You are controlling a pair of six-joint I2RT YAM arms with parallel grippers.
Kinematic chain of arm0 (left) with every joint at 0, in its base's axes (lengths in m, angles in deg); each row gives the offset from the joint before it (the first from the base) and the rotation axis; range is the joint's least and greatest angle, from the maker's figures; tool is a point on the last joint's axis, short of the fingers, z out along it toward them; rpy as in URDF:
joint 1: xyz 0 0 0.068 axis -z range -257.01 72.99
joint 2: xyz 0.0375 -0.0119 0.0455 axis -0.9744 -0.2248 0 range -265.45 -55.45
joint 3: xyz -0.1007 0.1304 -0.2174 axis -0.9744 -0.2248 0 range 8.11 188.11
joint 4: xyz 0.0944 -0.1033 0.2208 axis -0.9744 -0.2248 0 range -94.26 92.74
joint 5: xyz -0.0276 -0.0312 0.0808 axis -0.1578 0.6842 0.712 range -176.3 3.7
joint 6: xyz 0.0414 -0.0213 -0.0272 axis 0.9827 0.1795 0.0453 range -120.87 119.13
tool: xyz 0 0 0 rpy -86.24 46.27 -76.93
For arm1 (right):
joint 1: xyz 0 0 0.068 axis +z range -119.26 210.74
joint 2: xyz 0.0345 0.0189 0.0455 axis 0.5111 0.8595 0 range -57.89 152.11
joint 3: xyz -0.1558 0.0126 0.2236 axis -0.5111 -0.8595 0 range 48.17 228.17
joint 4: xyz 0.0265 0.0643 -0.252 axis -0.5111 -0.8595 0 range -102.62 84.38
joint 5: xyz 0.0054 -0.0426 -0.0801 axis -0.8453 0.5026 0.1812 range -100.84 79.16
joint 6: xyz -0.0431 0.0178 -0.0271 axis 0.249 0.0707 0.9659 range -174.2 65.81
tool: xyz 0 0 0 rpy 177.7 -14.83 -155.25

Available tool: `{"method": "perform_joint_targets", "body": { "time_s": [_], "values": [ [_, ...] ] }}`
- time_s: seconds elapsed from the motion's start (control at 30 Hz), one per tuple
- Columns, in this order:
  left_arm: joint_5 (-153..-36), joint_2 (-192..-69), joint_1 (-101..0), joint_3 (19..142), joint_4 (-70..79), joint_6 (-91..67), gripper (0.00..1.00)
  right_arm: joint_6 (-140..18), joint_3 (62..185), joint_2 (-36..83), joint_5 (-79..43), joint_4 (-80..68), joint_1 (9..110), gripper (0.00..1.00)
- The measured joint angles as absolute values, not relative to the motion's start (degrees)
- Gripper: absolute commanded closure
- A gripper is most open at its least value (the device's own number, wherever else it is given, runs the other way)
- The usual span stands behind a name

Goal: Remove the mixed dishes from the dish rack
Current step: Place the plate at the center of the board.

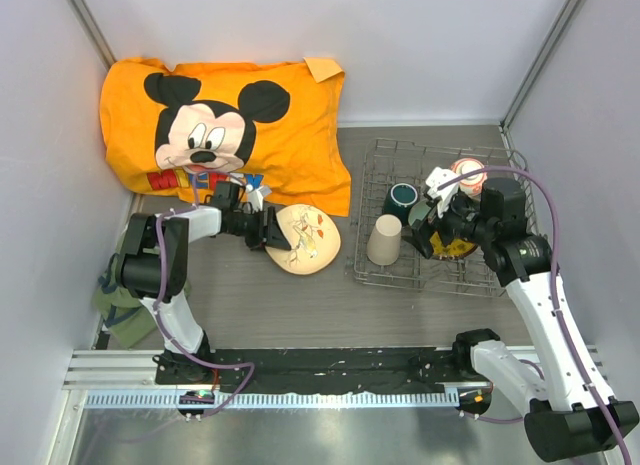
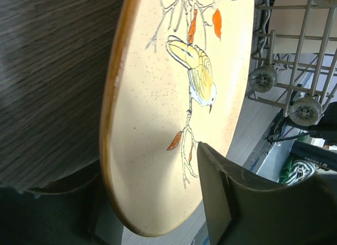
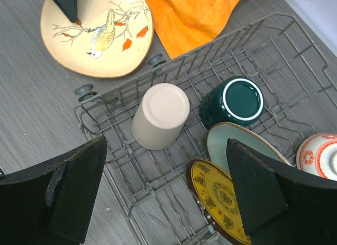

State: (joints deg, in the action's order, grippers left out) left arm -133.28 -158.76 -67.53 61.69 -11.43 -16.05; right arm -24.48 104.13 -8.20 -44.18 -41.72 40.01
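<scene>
The cream floral plate (image 1: pixel 312 240) lies on the table left of the dish rack (image 1: pixel 420 148). My left gripper (image 1: pixel 272 229) is opening at its left rim; in the left wrist view one finger (image 2: pixel 226 197) lies on the plate's face (image 2: pixel 158 124). The rack (image 3: pixel 105 97) holds a beige cup (image 1: pixel 384 239) upside down, a dark teal mug (image 1: pixel 403 198), a red-orange bowl (image 1: pixel 467 171) and a pale-green plate (image 3: pixel 227 142) with a yellow, brown-rimmed plate (image 3: pixel 218 195) leaning in front. My right gripper (image 3: pixel 166 145) hangs open above the rack, near the cup (image 3: pixel 160 116) and mug (image 3: pixel 234 101).
An orange Mickey Mouse pillow (image 1: pixel 220 125) lies at the back left, its corner close to the rack. A green cloth (image 1: pixel 120 307) lies by the left arm's base. Grey walls close in the table on three sides.
</scene>
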Motion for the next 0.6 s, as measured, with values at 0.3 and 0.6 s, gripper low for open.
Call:
{"method": "perform_joint_targets", "body": {
  "time_s": [0.3, 0.6],
  "values": [
    [-128.73, -156.81, -67.49, 63.07, -14.34, -13.69, 0.31, -21.42, 104.09, -9.20, -37.53, -43.14, 40.01, 0.01],
    [-122.05, -155.15, -67.51, 64.25, -16.77, -12.14, 0.27, -17.64, 104.13, -8.07, -26.58, -43.64, 40.01, 0.00]
  ]
}}
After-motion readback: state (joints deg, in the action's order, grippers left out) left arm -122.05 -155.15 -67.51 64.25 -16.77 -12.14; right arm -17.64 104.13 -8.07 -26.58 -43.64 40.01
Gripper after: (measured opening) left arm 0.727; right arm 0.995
